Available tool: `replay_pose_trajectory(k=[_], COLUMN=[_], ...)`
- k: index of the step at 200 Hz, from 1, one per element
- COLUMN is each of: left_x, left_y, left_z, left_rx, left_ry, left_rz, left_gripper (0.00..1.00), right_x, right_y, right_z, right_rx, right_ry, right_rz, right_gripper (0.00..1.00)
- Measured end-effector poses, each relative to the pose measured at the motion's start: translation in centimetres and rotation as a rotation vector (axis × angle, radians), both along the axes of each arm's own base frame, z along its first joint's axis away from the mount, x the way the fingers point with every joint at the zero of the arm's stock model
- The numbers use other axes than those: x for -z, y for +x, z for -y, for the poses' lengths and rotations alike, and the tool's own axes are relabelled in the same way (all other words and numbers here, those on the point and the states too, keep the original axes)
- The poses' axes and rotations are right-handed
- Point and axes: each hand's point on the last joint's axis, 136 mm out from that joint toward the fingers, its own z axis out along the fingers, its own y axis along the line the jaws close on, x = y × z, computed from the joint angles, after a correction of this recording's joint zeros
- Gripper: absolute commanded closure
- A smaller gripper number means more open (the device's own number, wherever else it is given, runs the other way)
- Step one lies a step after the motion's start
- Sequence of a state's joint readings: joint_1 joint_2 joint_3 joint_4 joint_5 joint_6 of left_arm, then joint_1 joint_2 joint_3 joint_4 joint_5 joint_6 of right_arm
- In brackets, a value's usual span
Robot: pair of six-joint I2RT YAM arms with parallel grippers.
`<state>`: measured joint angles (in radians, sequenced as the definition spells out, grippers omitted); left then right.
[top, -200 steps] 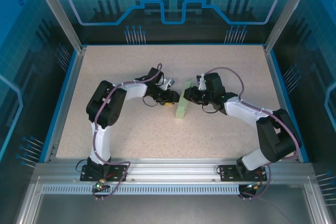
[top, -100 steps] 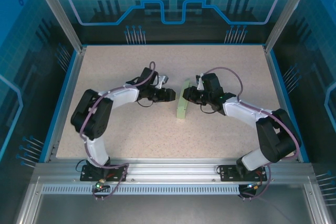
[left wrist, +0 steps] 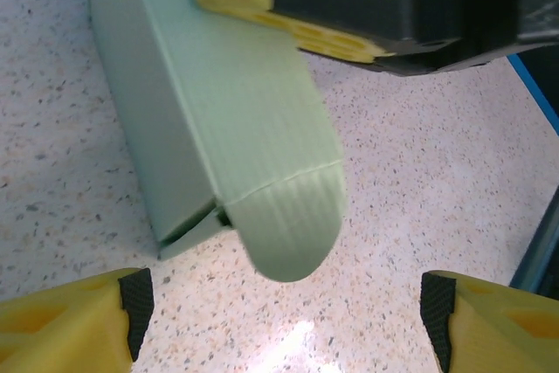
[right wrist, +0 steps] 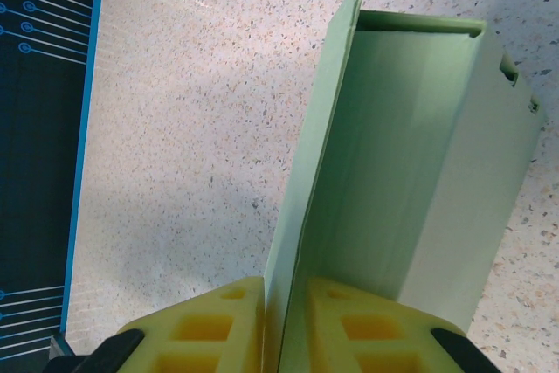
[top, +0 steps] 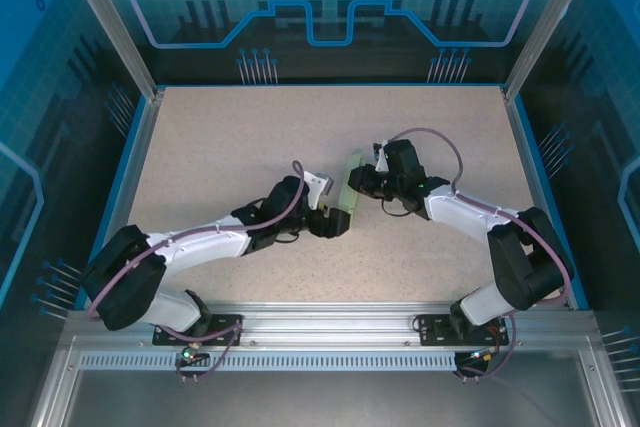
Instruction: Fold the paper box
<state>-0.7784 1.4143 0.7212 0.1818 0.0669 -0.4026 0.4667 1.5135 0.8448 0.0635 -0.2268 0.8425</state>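
Observation:
The paper box (top: pixel 349 187) is pale mint-green card and stands on edge near the middle of the table. In the right wrist view, my right gripper (right wrist: pixel 284 325) is shut on one thin wall of the paper box (right wrist: pixel 410 155), with a yellow pad on each side. From above, that right gripper (top: pixel 362 179) sits at the box's far right side. My left gripper (top: pixel 336 223) is at the box's near end. Its yellow fingertips (left wrist: pixel 83 321) stand wide open, and only table lies between them. A rounded end flap (left wrist: pixel 288 224) sticks out toward my left gripper (left wrist: pixel 284 325).
The speckled tabletop (top: pixel 220 147) has a raised blue rim (top: pixel 128 187) on its sides and far edge. An aluminium rail (top: pixel 330 332) runs along the near edge by the arm bases. Blue panels wall the cell.
My left arm has swung from the box's left side down to its near end, stretching low across the table, and its jaws have opened wider. The right gripper keeps its hold.

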Motion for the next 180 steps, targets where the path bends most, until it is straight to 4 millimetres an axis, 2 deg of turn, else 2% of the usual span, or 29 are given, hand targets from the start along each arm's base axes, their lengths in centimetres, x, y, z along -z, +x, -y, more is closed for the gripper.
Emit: replay_pose_trajectory(k=[18, 68, 98, 180], left_x=[-0.2, 2.8, 3.1, 3.0], left_y=[0.3, 1.2, 2.2, 4.6], left_z=[0.7, 1.9, 2.2, 2.6], left_rx=[-0.008, -0.021, -0.051, -0.115], left_ry=[0.016, 0.141, 0.171, 0.189], left_rz=[0.057, 0.142, 0.214, 0.354], left_gripper=[0.16, 0.16, 0.16, 0.33], right_x=[0.0, 0.0, 0.0, 0.0], right_y=[0.0, 0.0, 0.0, 0.0], right_z=[0.0, 0.0, 0.0, 0.0], right_rx=[0.000, 0.000, 0.000, 0.002], right_ry=[0.000, 0.000, 0.000, 0.002], right_rz=[0.000, -0.001, -0.001, -0.003], right_gripper=[0.80, 0.80, 0.80, 0.80])
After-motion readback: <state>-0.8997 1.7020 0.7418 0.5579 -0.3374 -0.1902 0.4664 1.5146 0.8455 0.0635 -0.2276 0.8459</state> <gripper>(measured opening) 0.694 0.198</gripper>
